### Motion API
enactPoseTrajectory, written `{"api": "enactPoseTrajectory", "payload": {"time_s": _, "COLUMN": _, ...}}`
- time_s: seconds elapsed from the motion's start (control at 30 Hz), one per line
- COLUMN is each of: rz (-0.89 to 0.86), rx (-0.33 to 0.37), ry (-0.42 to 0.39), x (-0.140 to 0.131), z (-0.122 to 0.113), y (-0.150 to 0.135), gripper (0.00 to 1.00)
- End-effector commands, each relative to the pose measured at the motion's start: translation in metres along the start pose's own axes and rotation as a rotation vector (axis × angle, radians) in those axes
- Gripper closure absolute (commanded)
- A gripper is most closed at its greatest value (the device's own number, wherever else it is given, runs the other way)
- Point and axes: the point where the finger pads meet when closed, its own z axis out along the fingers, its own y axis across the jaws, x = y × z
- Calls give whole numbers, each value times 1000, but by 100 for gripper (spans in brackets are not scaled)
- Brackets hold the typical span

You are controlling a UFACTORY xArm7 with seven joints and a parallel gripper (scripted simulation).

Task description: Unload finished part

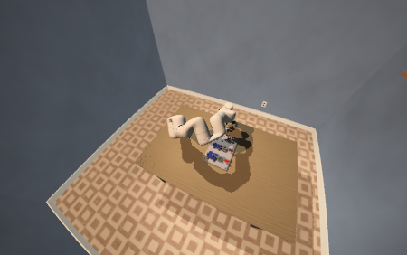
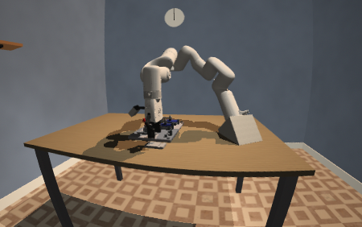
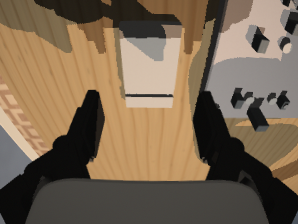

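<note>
The finished part [image 3: 150, 59], a pale grey block with a dark slot near one end, lies flat on the wooden table beside the fixture plate. It also shows in the exterior view [image 2: 156, 144] at the plate's near edge. My gripper [image 3: 149, 104] is open above it; the black fingers stand apart from the part on both sides, with nothing between them. In the exterior view the gripper [image 2: 150, 130] hovers low over the plate's near edge. The fixture plate [image 1: 221, 154] holds two blue blanks [image 1: 218, 146] [image 1: 212, 156] in their nests. I cannot tell the clamps' state.
The grey fixture plate [image 3: 256, 63] with dark clamp pieces runs along the right of the wrist view. The arm's base [image 2: 240, 129] stands at the table's back right. The table's front edge is close to the part in the exterior view.
</note>
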Motion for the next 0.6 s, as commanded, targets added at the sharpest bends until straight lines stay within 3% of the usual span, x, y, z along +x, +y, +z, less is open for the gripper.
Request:
{"api": "enactPoseTrajectory", "payload": {"time_s": 0.0, "rz": 0, "rx": 4, "ry": 3, "x": 1, "z": -25, "y": -1, "gripper": 19}}
{"api": "enactPoseTrajectory", "payload": {"time_s": 0.27, "rz": 0, "rx": 4, "ry": 3, "x": 1, "z": -49, "y": -1, "gripper": 19}}
{"api": "enactPoseTrajectory", "payload": {"time_s": 0.57, "rz": 0, "rx": 4, "ry": 3, "x": 1, "z": -56, "y": -1, "gripper": 19}}
